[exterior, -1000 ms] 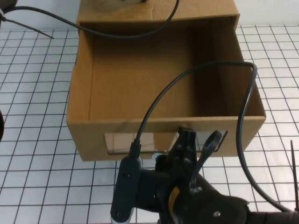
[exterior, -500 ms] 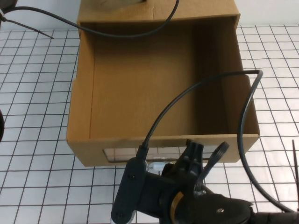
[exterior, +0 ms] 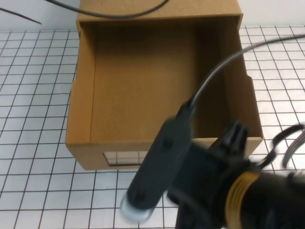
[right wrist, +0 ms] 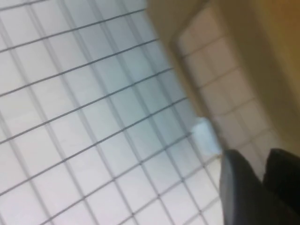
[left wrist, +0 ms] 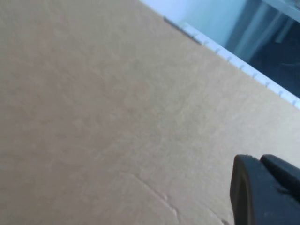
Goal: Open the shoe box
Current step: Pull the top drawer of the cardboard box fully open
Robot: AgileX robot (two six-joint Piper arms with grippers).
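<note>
The brown shoe box [exterior: 143,81] lies in the middle of the table with its drawer pulled out toward me, showing bare cardboard inside. Its front wall [exterior: 90,151] has a clear window [exterior: 125,157], also seen in the right wrist view as window [right wrist: 220,93]. My right gripper [exterior: 237,134] hovers at the front wall's right end, blurred. Its fingers [right wrist: 239,187] stand slightly apart with nothing between them, so it is open. My left gripper [left wrist: 258,159] rests shut on the box's flat outer sleeve [left wrist: 117,103]; it is out of the high view.
The table is a white sheet with a black grid [exterior: 33,95] on both sides of the box. The right arm's dark body [exterior: 200,186] and its cable [exterior: 224,62] cross the near right part of the high view.
The drawer slid a little farther toward me. The right gripper's fingers parted and left the front wall, and the right arm swung up and to the right, closer to the camera.
</note>
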